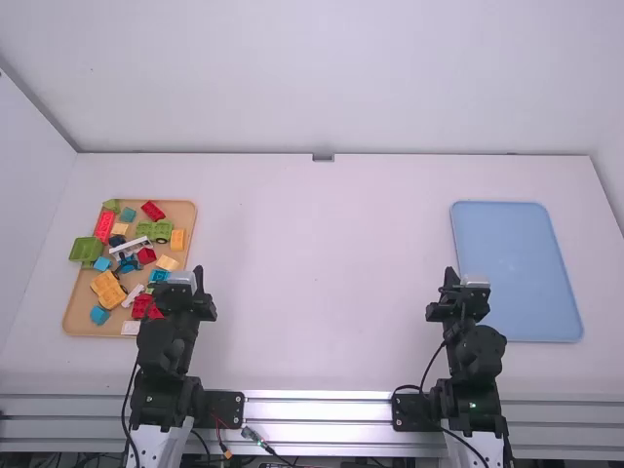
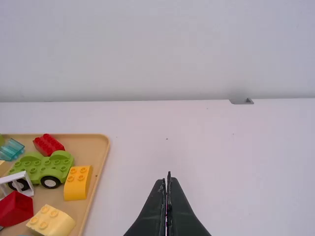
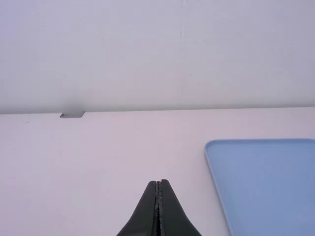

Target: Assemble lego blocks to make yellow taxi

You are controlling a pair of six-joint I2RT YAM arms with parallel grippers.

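In the high view, the left gripper point(image 1: 199, 275) sits just off the near right part of a tan, shallow tray point(image 1: 184, 212) crowded with loose blocks, all still unassembled. A green studded chassis with black wheels point(image 1: 154, 231) lies in the tray's far half, beyond the gripper and to its left, its long axis running roughly crosswise. Just beside it, on the side nearer the gripper, is a yellow block with a curved top point(image 1: 177, 240), its longer side pointing away from the arm. The right gripper point(image 1: 450, 275) is well apart from them, next to a flat light-blue plastic tray point(image 1: 517, 263), so the left arm is clearly the nearer one and the likelier to fetch parts.

In the left wrist view, the left gripper's fingers are together with nothing between them. The chassis stands upright on its wheels, near a white frame-shaped piece point(image 2: 28, 189) and a red sloped block point(image 2: 15, 209). The yellow chassis further left in the tray probably serves as the taxi's base; reaching it calls for a move left and down, fingers spread, without knocking the other blocks.

In the right wrist view, the right gripper's fingers are likewise together and empty, with the blue tray off to one side.
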